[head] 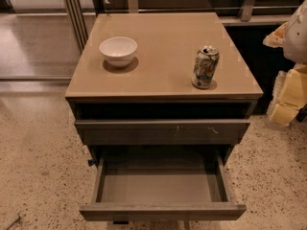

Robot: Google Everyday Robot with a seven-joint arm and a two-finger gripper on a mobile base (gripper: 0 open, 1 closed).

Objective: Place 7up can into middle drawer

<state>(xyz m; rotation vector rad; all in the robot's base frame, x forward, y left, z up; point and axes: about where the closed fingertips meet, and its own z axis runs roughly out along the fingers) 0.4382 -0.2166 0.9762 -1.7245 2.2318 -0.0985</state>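
The 7up can (205, 67) stands upright on the right side of the cabinet top (163, 75); it is dented, white and green, with a silver top. The middle drawer (160, 188) is pulled wide open below, and its grey floor is bare. My gripper (288, 102) shows as pale yellow and white parts at the right edge of the view. It is well right of the can, beside the cabinet, and apart from both can and drawer.
A white bowl (118, 50) sits on the left of the cabinet top. The drawer front with pale scratches (163, 130) sits just above the open drawer, slightly out. Speckled floor (38, 176) surrounds the cabinet. Metal rails and a dark wall stand behind.
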